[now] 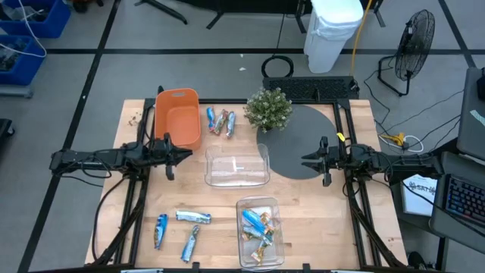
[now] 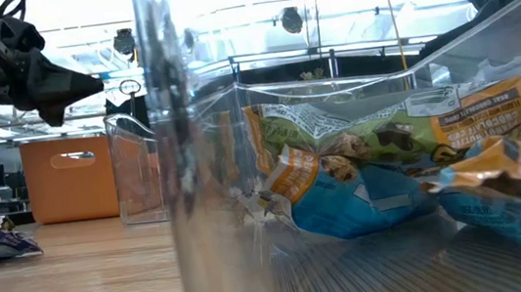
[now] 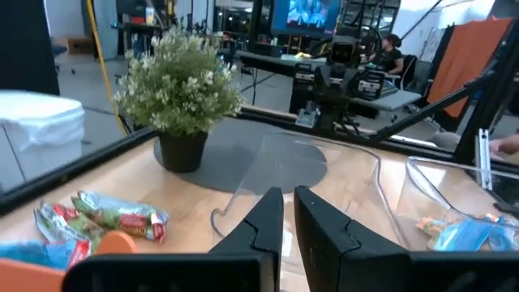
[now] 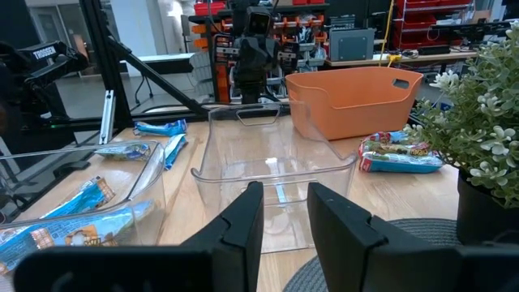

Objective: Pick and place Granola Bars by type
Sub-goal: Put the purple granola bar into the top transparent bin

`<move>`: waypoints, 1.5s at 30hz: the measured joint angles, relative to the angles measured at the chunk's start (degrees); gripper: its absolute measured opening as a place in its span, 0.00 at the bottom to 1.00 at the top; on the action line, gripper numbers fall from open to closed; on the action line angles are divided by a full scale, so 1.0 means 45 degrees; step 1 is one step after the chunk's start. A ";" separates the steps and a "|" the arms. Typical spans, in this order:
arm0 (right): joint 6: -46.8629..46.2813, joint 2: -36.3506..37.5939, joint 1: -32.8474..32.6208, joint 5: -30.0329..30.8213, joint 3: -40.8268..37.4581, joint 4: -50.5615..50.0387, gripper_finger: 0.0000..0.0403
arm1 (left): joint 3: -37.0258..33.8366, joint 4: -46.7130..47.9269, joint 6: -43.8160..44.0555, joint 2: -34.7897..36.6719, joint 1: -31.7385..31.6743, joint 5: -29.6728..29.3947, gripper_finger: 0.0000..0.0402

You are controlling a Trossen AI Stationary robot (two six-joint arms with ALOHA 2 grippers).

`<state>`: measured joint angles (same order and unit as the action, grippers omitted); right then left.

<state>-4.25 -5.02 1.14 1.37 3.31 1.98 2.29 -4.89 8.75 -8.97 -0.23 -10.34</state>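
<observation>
Granola bars lie in three places. A few sit beside the orange bin (image 1: 178,117) at the far side (image 1: 220,121), three blue-and-silver ones lie loose near the front left (image 1: 191,227), and several fill the clear bin (image 1: 260,231) at the front edge. Another clear bin (image 1: 237,167) stands in the middle. My left gripper (image 1: 186,155) hovers level above the table's left side, pointing at that middle bin, its fingers (image 3: 268,215) nearly together and holding nothing. My right gripper (image 1: 305,160) hovers level over the table's right side, open, with nothing between its fingers (image 4: 243,215).
A small potted plant (image 1: 269,110) stands at the far middle, at the edge of a round grey mat (image 1: 303,140). Bare wood lies between the middle bin and the front bin. The arms' dark frames run along both sides of the table.
</observation>
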 joint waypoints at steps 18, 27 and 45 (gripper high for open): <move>0.0002 0.0000 -0.0004 0.0000 0.0000 0.0000 0.22 | 0.0000 -0.0606 -0.0722 0.0000 0.0030 0.1456 0.09; 0.0004 0.0000 -0.0004 0.0000 0.0000 0.0000 0.22 | 0.0082 0.0030 -0.0686 -0.0254 0.0916 0.2197 0.09; 0.0004 0.0000 -0.0003 0.0000 0.0000 -0.0001 0.22 | 0.7900 0.8876 0.3193 -0.8543 0.5018 0.0163 0.01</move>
<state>-4.23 -5.02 1.13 1.37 3.31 1.97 37.84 35.05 23.12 -47.41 22.35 -9.61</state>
